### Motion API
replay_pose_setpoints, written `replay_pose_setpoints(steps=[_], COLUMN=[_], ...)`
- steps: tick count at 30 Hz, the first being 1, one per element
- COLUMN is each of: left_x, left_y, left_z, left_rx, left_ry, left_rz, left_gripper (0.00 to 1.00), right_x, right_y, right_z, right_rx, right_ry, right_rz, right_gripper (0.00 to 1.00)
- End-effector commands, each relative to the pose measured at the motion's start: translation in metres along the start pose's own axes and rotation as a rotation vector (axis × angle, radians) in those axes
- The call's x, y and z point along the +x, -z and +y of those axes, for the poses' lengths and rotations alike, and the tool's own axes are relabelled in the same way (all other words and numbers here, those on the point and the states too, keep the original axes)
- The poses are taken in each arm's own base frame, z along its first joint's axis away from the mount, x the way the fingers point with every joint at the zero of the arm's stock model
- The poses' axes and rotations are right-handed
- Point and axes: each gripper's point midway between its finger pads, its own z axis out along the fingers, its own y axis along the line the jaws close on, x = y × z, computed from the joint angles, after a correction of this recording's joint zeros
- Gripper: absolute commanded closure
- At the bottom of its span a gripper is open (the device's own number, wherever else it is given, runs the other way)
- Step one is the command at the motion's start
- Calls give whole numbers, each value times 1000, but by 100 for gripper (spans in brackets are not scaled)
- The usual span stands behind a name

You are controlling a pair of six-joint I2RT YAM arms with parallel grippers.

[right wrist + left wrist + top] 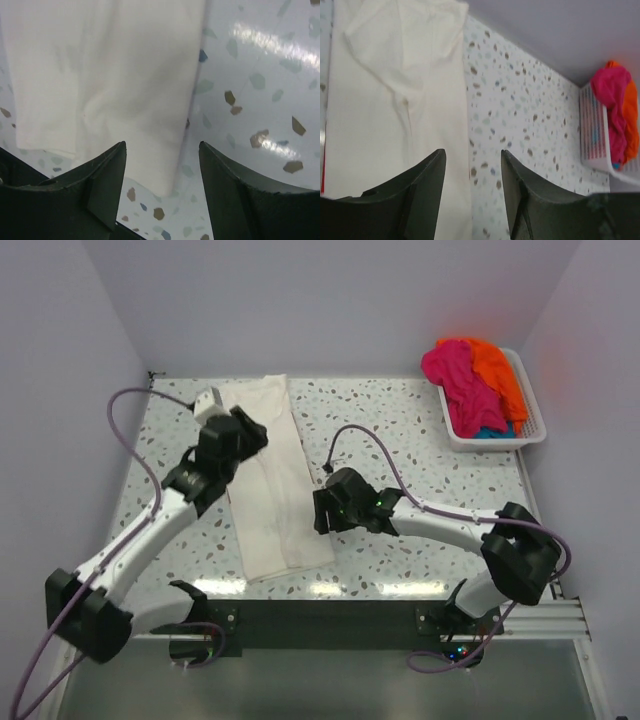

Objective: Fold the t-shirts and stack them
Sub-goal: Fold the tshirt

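Note:
A cream-white t-shirt (pixel 272 480) lies flat on the table, folded into a long narrow strip running from the back toward the front edge. My left gripper (pixel 254 436) hovers over the strip's far part. Its jaws are open and straddle the cloth's right edge (pixel 455 100) with nothing in them. My right gripper (pixel 319 512) sits at the strip's near right side, open above the shirt's corner (pixel 150 100) and holding nothing. The magenta-pink t-shirt (pixel 455 375), orange t-shirt (pixel 497 370) and a bit of teal t-shirt (pixel 490 432) are heaped in the basket.
The white slatted basket (pixel 532 430) stands at the table's back right corner and also shows in the left wrist view as the basket (pixel 592 135). Speckled tabletop (pixel 400 430) lies between the strip and the basket. Walls close in on the left, back and right.

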Motion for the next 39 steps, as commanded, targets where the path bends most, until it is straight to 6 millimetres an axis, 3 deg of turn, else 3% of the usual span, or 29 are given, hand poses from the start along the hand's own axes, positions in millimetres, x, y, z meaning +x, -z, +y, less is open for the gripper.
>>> replay_pose_setpoints(steps=[1,2,3,4,7,13,17,20,23,24,25,26,27,28,29,30,31,32,33,34,35,36,37,39], left_x=[110,115,132,156,180,216,219,209,155,118,107,70,54,58,37,7,25,17,-18,12,-22,-16,13,14], left_y=[44,61,74,86,116,138,144,141,125,115,103,85,65,35,11,-8,-45,-64,-80,-121,-137,-151,-184,-217], left_z=[105,112,120,144,166,199,195,193,155,116,103,94,65,68,79,50,59,60,31,45,15,21,36,39], left_rx=[-271,-257,-255,-298,-304,-384,-367,-373,-314,-229,-228,-243,-134,-174,-212,-142,-205,-242,-219,-287,-276,-309,-352,-410], left_ry=[-47,-24,-31,-39,-22,-35,-19,-28,-37,-31,-54,-2,-20,-38,-3,21,-49,-80,-139,-211,-202,-271,-324,-366], left_rz=[158,158,194,248,294,400,428,386,204,101,76,7,9,42,20,-19,47,43,-5,74,11,45,107,104], left_gripper=[48,49,49,52,53,52,52,50,43,39,36,32,30,29,27,25,24,23,18,18,16,16,16,16], right_x=[40,42,44,56,68,85,88,88,83,82,74,70,63,50,44,39,32,26,19,15,11,6,3,0], right_y=[11,14,15,15,15,8,8,8,8,9,9,10,11,12,13,14,15,16,18,19,21,23,25,28], right_z=[-18,-17,-15,-19,-18,-11,-15,-18,-21,-24,-25,-28,-30,-30,-31,-31,-27,-28,-26,-24,-23,-20,-19,-20], right_rx=[9,-10,-28,-33,-58,-89,-79,-65,-47,-34,-14,7,24,42,47,44,28,27,16,7,0,-10,-14,-12], right_ry=[10,2,-7,-18,-41,-76,-91,-80,-68,-66,-62,-52,-38,-35,-34,-30,-34,-43,-40,-41,-42,-37,-35,-25], right_rz=[82,85,81,105,113,132,121,115,97,95,67,59,38,-1,-13,-21,-27,-36,-51,-58,-65,-78,-81,-83], right_gripper=[37,37,38,38,38,39,39,40,40,40,40,40,40,39,39,39,38,38,38,38,37,37,37,37])
